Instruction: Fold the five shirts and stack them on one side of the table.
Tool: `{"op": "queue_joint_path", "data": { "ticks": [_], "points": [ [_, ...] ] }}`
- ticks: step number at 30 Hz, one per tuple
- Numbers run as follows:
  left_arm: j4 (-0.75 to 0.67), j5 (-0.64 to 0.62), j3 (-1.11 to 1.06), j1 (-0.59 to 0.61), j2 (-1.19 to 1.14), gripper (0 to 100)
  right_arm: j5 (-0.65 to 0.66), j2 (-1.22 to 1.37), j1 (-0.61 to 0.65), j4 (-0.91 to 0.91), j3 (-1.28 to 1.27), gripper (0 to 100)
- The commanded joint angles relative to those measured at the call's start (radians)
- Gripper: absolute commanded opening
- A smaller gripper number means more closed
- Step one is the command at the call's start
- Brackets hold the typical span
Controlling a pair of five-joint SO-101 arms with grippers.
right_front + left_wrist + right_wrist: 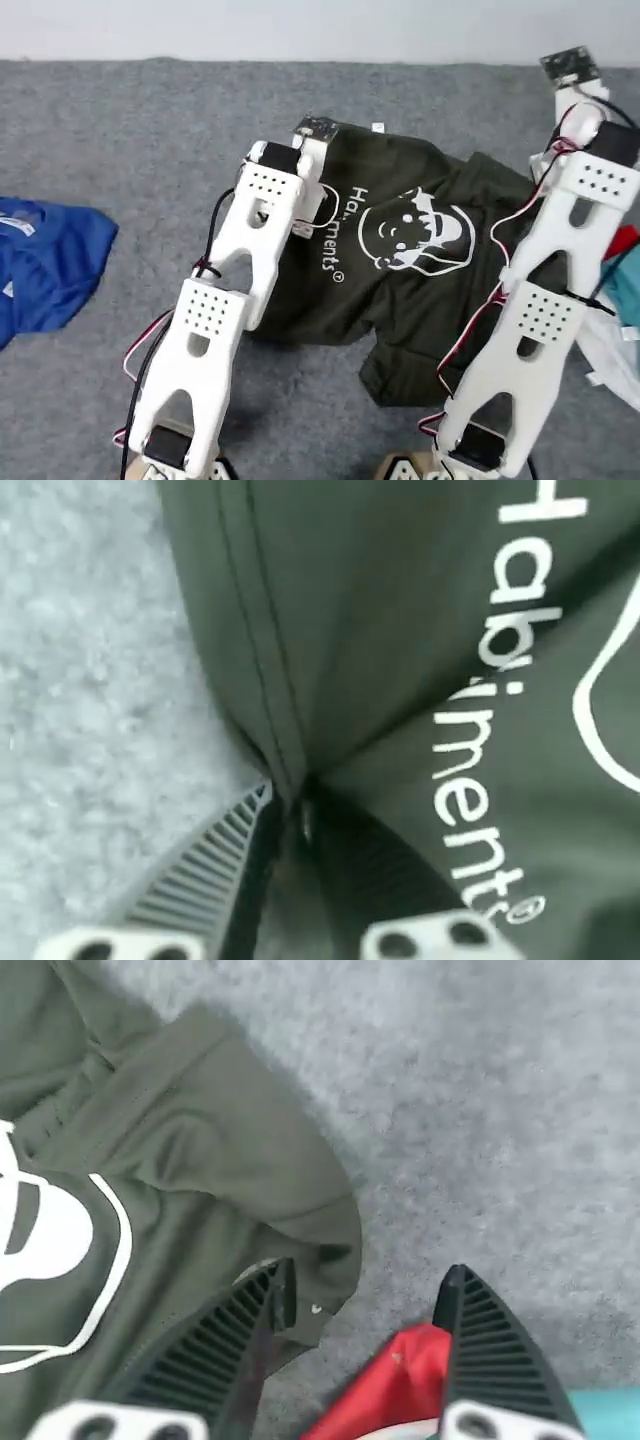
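The green shirt (420,300) is held on one side only.
Your left claw (290,815) is clamped on its left edge, mid-worktop (130,130); the cloth runs rightward to your right claw (370,1278), gaping wide and empty, the sleeve hem (335,1222) just to its left.

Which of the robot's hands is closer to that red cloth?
Right. The right hand hangs open just over the red cloth, beside a sleeve of the dark green shirt. The left hand pinches that shirt's opposite edge, farther off.
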State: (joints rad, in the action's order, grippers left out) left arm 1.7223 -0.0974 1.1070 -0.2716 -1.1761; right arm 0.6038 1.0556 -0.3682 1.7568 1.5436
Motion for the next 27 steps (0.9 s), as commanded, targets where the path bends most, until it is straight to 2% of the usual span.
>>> {"op": "queue_joint_path", "data": {
  "ticks": [1, 5, 10, 16, 18, 20, 24, 27],
  "points": [
    [0.037, 0.008, -0.18, 0.098, 0.066, 1, 0.011, -0.076, 0.01, 0.044, -0.029, 23.4],
    [0.035, 0.046, -0.286, 0.207, 0.132, 1, 0.012, -0.076, 0.01, 0.044, -0.069, 23.4],
    [0.031, 0.133, -0.306, 0.367, 0.169, 1, 0.014, -0.077, 0.031, 0.044, -0.094, 23.4],
    [0.021, 0.124, -0.305, 0.44, 0.172, 2, 0.066, -0.085, 0.081, 0.045, -0.1, 23.4],
    [0.032, 0.071, -0.305, 0.453, 0.178, 2, 0.091, -0.087, 0.108, 0.045, -0.1, 23.5],
    [0.035, 0.0, -0.306, 0.47, 0.183, 7, 0.117, -0.087, 0.142, 0.045, -0.098, 23.6],
    [0.035, -0.155, -0.308, 0.526, 0.265, 27, 0.15, -0.082, 0.216, 0.044, -0.098, 23.6],
    [0.035, -0.173, -0.315, 0.552, 0.358, 34, 0.161, -0.077, 0.275, 0.042, -0.098, 23.7]
  ]
}}
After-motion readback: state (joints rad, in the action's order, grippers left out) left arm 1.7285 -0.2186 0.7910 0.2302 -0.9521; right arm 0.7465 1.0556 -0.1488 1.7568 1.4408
